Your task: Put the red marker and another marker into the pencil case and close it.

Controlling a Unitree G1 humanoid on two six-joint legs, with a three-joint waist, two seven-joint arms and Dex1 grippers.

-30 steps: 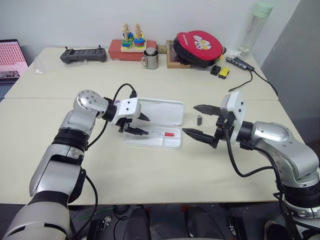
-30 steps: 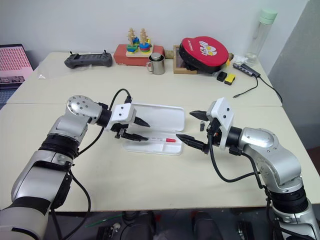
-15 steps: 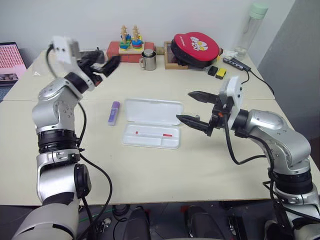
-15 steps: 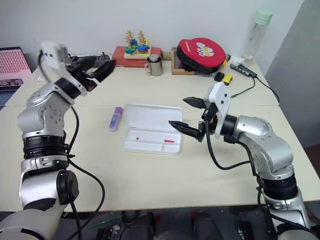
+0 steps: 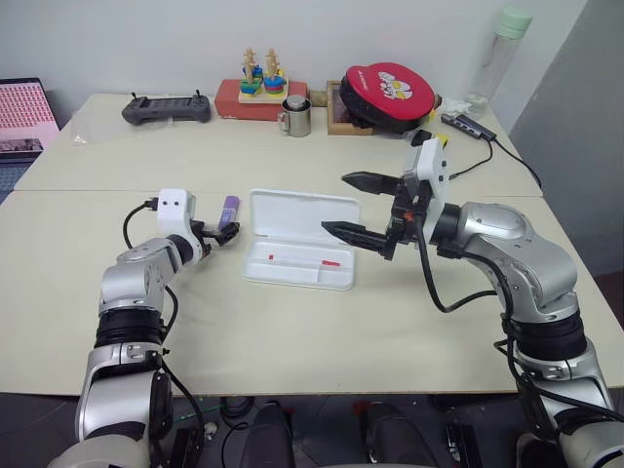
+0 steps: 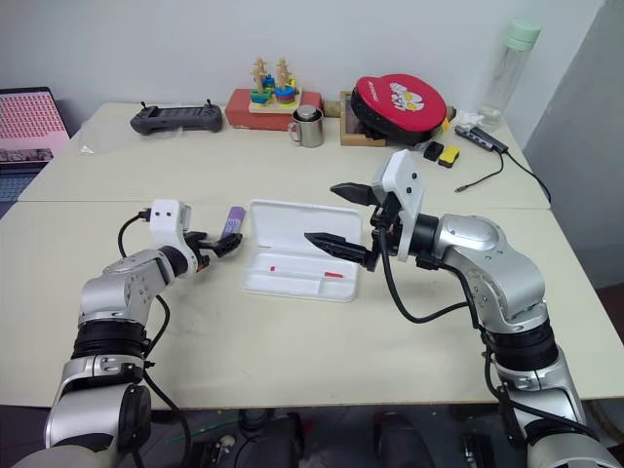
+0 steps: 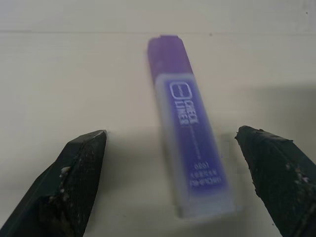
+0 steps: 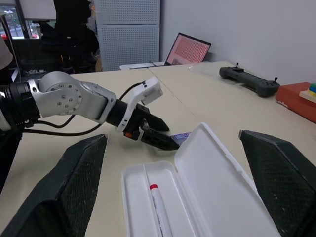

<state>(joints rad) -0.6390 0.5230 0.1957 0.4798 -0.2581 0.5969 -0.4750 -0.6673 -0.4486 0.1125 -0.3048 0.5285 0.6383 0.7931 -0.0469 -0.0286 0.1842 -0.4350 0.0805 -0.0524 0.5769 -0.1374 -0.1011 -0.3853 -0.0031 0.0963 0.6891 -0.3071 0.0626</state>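
The pencil case [image 5: 304, 211] lies open at the table's centre, lid flat behind the tray. In the tray lies the red marker [image 5: 310, 261], also seen at close range as the red marker [image 8: 158, 210]. The light-purple marker [image 5: 229, 207] rests on the table just left of the case. My left gripper [image 5: 222, 234] sits low at its near end, open; in the left wrist view the purple marker [image 7: 190, 128] lies between the spread fingers [image 7: 81, 177], untouched. My right gripper [image 5: 333, 203] hovers open over the case's right part, holding nothing.
Along the table's far edge stand a black controller [image 5: 164, 109], a stacking toy on a red box [image 5: 258, 83], a steel mug [image 5: 295, 117], a red round pouch [image 5: 387, 93] and a bottle [image 5: 497, 54]. A laptop [image 5: 24, 117] is at far left.
My left gripper left the red marker in the tray, swung up and to the far left, then came down open beside the purple marker. My right gripper edged left over the case.
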